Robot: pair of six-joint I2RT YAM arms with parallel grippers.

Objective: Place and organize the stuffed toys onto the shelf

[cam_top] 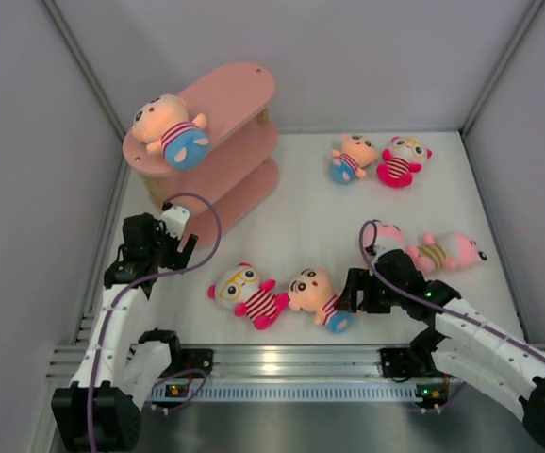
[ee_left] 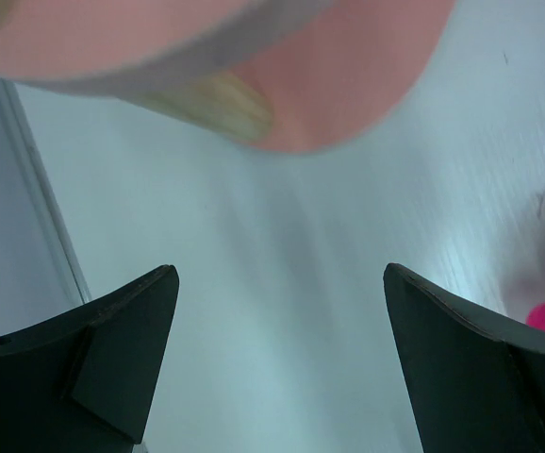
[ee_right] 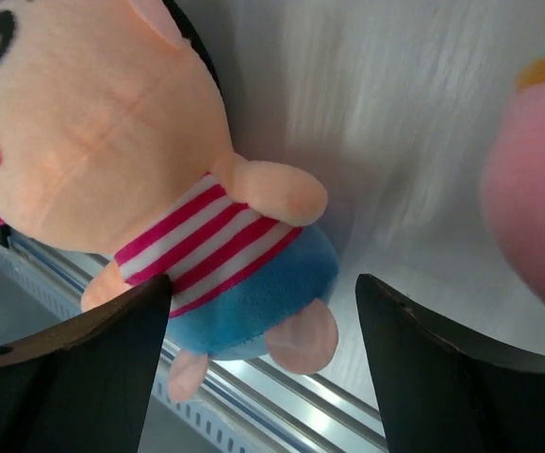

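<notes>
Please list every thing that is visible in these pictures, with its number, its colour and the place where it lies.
shelf: one, pink with pale posts, back left.
peach-headed toys: three, striped shirts, blue bottoms; on the shelf's top board, at the back, in front.
white-faced toys: two, magenta; at the back, in front.
pink toys: probably two, yellow stripes, on the right; one is partly hidden by the right arm.
table: one, white.
left gripper: black, open, empty, near the shelf.
right gripper: black, open, at the front peach-headed toy.
</notes>
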